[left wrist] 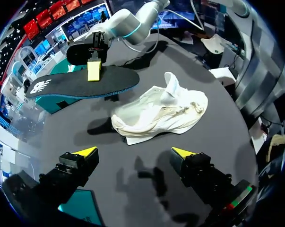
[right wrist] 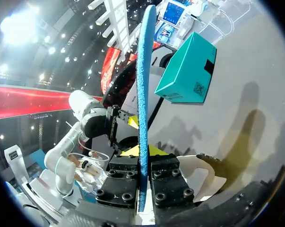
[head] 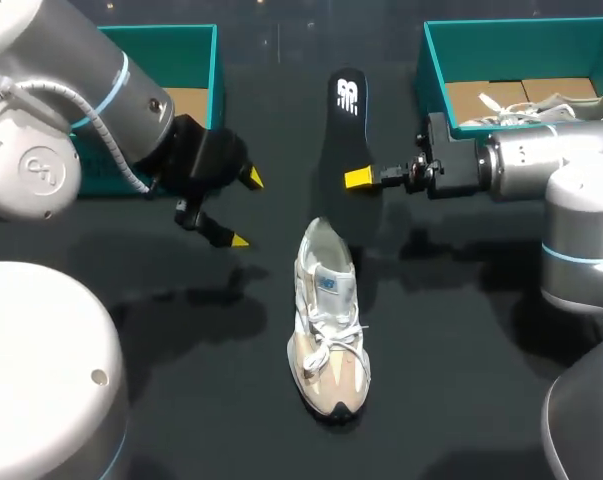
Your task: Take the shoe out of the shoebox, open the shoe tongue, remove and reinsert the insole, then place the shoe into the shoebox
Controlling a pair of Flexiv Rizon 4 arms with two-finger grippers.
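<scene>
left arm: fills the left edge of the head view; its claw hangs released and empty at centre left, above the desk, well apart from the shoe.
shoe: stands on the desk at lower centre, toe toward the bottom edge, opening facing up.
insole: off the desk at upper centre, out of the shoe, stretching toward the top edge.
right claw: comes in from the right, clenched on the insole's side edge near its wider end.
shoeboxes: left one at upper left; right one at upper right, another shoe in it.
handling: insole looks thin, light and bendy, likely to flop beyond the grip. shoe upper looks soft and may slide, so steadying the heel collar seems wise.
</scene>
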